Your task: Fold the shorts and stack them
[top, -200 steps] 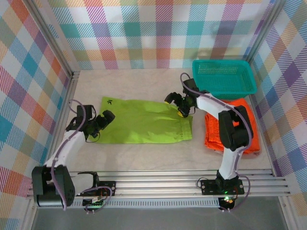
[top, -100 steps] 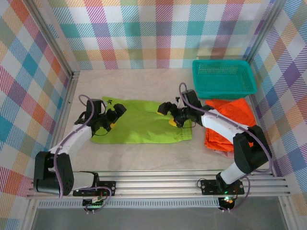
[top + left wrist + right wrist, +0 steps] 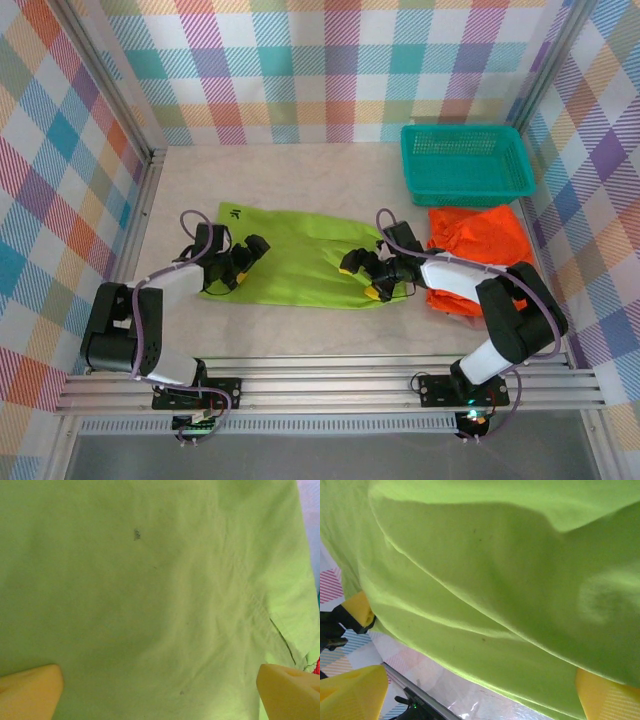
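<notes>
Lime-green shorts (image 3: 300, 268) lie spread flat mid-table: thin, limp cloth that looks light and likely to sag and wrinkle if dragged. The left gripper (image 3: 240, 265) sits low over the left end, fingers wide apart. The right gripper (image 3: 368, 278) is equally spread at the right end. Best bet is pinching both edges together. Orange shorts (image 3: 478, 238) wait just right.

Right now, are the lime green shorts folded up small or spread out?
Spread out: the lime green shorts lie long and flat, reaching from the left gripper to the right gripper. Doubled over once? Cannot tell.
</notes>
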